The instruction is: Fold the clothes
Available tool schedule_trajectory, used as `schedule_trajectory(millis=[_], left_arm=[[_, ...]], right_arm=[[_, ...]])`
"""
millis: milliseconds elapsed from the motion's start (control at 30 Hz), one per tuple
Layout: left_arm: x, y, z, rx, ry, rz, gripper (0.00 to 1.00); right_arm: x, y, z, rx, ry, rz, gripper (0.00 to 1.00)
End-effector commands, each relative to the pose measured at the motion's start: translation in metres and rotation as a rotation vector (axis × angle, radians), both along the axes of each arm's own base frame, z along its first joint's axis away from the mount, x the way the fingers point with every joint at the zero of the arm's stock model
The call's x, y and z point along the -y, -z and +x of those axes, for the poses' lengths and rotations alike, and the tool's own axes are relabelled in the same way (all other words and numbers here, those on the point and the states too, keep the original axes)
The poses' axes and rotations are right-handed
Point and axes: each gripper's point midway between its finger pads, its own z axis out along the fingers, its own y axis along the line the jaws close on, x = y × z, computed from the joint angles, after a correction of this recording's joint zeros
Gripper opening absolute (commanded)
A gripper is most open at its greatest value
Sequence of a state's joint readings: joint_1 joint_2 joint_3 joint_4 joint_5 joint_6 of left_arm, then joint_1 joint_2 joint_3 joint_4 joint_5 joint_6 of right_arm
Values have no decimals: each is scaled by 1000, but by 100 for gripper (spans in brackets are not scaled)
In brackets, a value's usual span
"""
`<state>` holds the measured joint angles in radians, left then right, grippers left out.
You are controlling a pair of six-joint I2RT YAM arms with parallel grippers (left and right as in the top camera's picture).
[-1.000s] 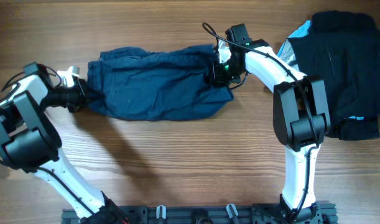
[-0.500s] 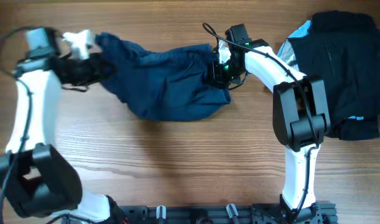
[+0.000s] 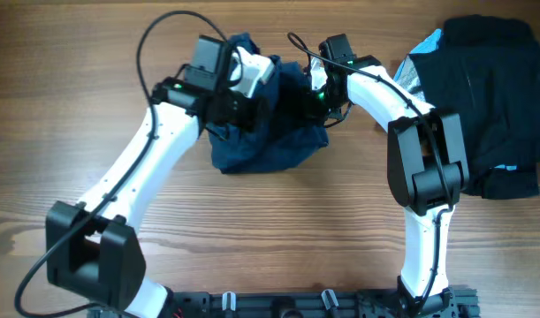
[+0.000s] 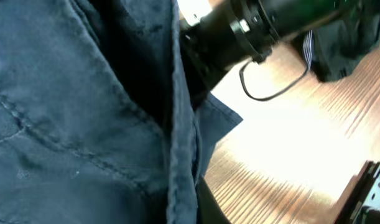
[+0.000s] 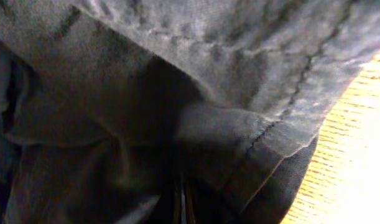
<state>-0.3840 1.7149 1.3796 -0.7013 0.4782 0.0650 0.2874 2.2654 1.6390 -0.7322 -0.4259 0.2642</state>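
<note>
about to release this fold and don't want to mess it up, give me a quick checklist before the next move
1. Left gripper shut on the navy shorts: ok.
2. Right gripper shut on the shorts' other end: ok.
3. Two ends lined up: cannot tell, cloth hides them.
4. Shorts lying flat: not ok, bunched.
5. Black garment apart from the shorts: ok.

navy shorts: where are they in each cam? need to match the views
Overhead: navy shorts lie bunched at top centre of the picture.
Left wrist: navy shorts fill the left half, with an edge running down the middle.
Right wrist: navy shorts fill nearly the whole frame, close up and dark.
Shared landmark: the wooden table, seen at lower right in the left wrist view and along the right edge in the right wrist view.
</note>
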Motion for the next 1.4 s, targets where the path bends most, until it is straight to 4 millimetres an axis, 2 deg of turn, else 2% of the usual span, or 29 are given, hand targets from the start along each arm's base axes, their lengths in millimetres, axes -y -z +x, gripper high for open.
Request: schedule_trajectory(millis=[0,67,133,200,300,333,367,400,500,600,667,767,833,900,967,1033,1133,1200,1367], left_arm=[[9,20,3,-11,3,63,4],[15,28,3,-23,8,64,4],[17,32,6,-27,0,60,4],[16,35,8,-30,-5,61,4],[18,32,12,-10,-6,51,4],[20,30,16,4,-12,40,7],[22,27,20,16,-27,26,44],[23,24,23,29,-30,17,100],[26,19,30,45,-58,-12,100],[23,9,39,59,-105,-46,100],[14,-10,46,76,-154,-79,100],[-7,-51,49,142,-202,-120,100],[-42,-85,50,166,-311,-160,100],[-79,-101,48,153,-419,-175,100],[-107,-102,46,123,-497,-168,100],[-132,-89,41,52,-567,-143,100],[-143,-74,36,-7,-599,-106,100],[-146,-72,36,-8,-609,-92,99],[-146,-72,36,-6,-612,-90,96]], right_arm=[[3,31,-16,-81,21,-45,4],[1,23,-11,-79,25,-6,4],[-1,4,-4,-76,31,51,4],[1,-20,4,-54,43,101,4],[12,-69,12,8,67,134,4],[16,-86,12,35,71,140,5],[19,-101,11,57,73,143,8],[22,-112,11,76,77,147,13],[28,-141,12,134,87,161,21],[32,-155,12,165,93,167,26],[32,-155,11,164,90,166,27],[33,-148,8,160,69,158,34],[27,-139,2,149,16,152,44],[17,-125,-6,129,-51,142,53],[8,-107,-8,101,-84,132,59],[2,-88,-9,69,-95,130,59],[-7,-59,-14,8,-112,131,55],[-14,-50,-15,-12,-124,161,50],[-28,-56,-21,-31,-150,240,27]])
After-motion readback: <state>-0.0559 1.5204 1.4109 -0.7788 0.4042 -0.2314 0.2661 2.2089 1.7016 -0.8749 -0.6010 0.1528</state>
